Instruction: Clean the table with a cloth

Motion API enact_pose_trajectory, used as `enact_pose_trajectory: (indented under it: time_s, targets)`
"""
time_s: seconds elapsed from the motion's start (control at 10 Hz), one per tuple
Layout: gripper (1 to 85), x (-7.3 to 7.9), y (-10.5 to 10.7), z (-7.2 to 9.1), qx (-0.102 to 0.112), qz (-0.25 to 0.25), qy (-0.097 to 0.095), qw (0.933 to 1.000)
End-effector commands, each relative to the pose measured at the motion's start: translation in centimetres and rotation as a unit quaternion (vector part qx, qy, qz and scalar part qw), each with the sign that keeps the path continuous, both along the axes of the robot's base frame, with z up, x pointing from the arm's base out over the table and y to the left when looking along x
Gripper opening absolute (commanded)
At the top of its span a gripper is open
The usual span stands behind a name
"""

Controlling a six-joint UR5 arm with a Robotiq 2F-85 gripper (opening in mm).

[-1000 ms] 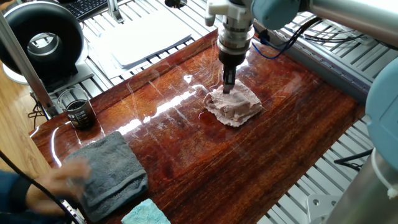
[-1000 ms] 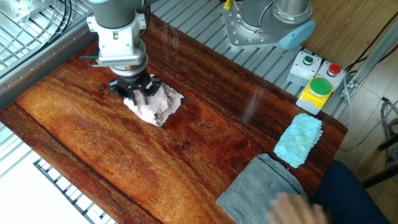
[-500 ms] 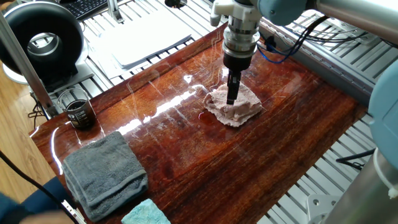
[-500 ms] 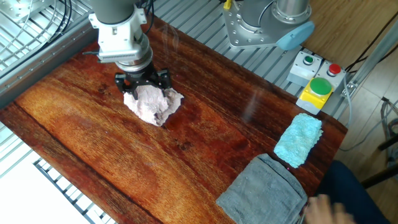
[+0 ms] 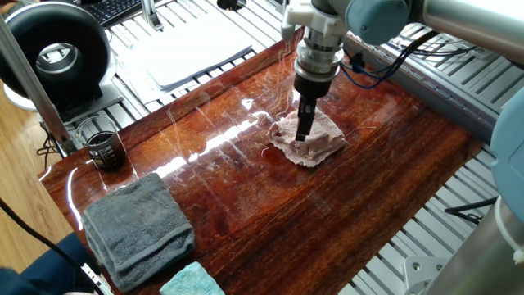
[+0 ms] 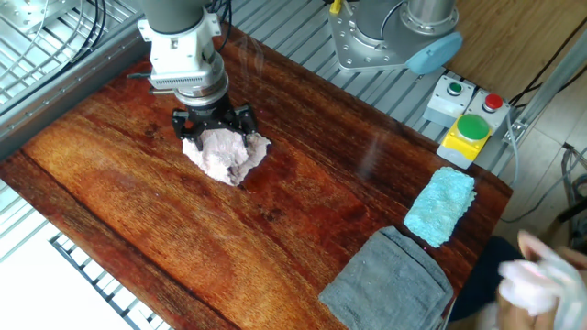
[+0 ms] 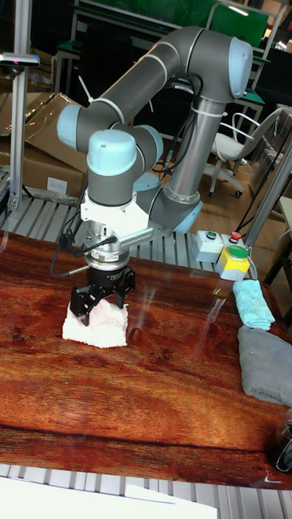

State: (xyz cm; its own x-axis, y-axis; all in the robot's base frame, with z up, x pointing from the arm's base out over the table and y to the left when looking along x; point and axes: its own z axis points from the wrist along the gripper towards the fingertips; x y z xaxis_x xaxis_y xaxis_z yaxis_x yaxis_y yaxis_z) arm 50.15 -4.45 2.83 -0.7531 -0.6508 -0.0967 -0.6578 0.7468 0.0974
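The cloth (image 5: 315,141) (image 6: 225,158) (image 7: 101,326) is a small pinkish-beige nubbly rag, lying bunched on the glossy red-brown table (image 5: 246,205) (image 6: 138,211) (image 7: 146,389) toward its far side. My gripper (image 5: 303,131) (image 6: 215,131) (image 7: 101,306) points straight down onto it. Its two black fingers (image 6: 190,137) are spread wide, with their tips on the rag's upper part and a raised hump of fabric between them. The gripper is open. The rag's edge under the tips is hidden.
A folded grey towel (image 5: 135,225) (image 6: 385,284) (image 7: 266,361) and a light-blue cloth (image 5: 192,281) (image 6: 442,206) (image 7: 254,304) lie at one table end. A black cup (image 5: 104,149) stands near a corner. A button box (image 6: 468,133) and a person's blurred hand (image 6: 541,275) are beyond the edge.
My fingers stayed spread wide over the rag, and the gripper shifted slightly across it. The person's hand left the grey towel and moved off the table.
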Motion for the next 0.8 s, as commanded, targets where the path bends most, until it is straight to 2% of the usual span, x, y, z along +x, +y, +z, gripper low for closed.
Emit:
enact_pose_trajectory:
  time_s: [0.0, 0.5, 0.7]
  targets:
    - [79.0, 1.1, 0.2, -0.4, 0.008, 0.008, -0.022, 0.9997]
    - [69.7, 1.8, -0.8, -0.6, -0.008, 0.031, -0.037, 0.9988]
    - [66.7, 1.5, -0.9, -0.7, -0.009, 0.034, -0.033, 0.9988]
